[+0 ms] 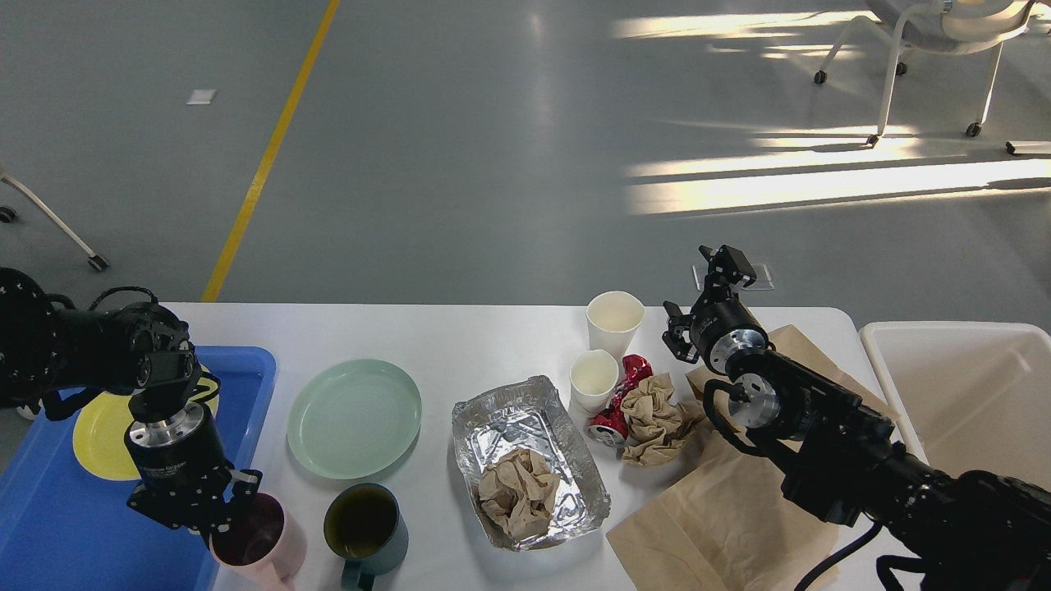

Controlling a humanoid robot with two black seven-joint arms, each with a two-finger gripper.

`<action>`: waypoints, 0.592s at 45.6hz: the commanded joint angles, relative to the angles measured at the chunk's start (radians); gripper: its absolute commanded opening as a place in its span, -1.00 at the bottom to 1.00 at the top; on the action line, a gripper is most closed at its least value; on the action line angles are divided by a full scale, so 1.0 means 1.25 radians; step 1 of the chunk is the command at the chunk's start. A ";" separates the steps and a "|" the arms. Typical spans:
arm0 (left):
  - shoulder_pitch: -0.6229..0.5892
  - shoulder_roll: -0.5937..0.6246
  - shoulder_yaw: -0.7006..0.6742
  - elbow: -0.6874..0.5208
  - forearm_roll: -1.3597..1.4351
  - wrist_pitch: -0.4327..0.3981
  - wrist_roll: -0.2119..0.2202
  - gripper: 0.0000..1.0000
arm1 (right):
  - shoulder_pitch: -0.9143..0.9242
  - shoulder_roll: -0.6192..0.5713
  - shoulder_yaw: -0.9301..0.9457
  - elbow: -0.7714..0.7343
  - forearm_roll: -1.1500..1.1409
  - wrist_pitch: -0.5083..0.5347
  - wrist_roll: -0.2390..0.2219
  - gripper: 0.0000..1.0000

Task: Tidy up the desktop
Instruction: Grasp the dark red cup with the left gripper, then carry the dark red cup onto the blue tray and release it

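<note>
Pink mug lies beneath left claw [215,513].

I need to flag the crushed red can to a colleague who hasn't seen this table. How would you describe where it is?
Start at the crinkled foil tray in the middle of the white desktop, then look just past its right edge. The crushed shiny red can lies on its side there, wedged between the smaller white paper cup and a crumpled brown paper wad. It is the only red, metallic thing on the table.
</note>
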 commanded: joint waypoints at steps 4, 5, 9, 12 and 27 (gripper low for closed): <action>0.007 0.000 -0.033 0.002 0.000 0.000 0.001 -1.00 | 0.000 0.000 0.000 0.000 0.000 0.000 0.000 1.00; 0.007 0.001 -0.034 0.003 0.000 0.000 0.001 -1.00 | 0.000 0.000 0.000 0.000 0.000 0.000 0.001 1.00; 0.007 0.006 -0.036 0.003 0.000 0.000 0.001 -1.00 | 0.000 0.000 0.000 0.000 0.000 0.000 0.000 1.00; 0.007 0.007 -0.036 0.004 0.000 0.000 0.001 -1.00 | 0.000 0.000 0.000 0.000 0.000 0.000 0.000 1.00; -0.068 0.038 -0.034 0.009 0.005 0.000 0.003 -1.00 | 0.000 0.000 0.000 0.000 0.000 0.000 0.000 1.00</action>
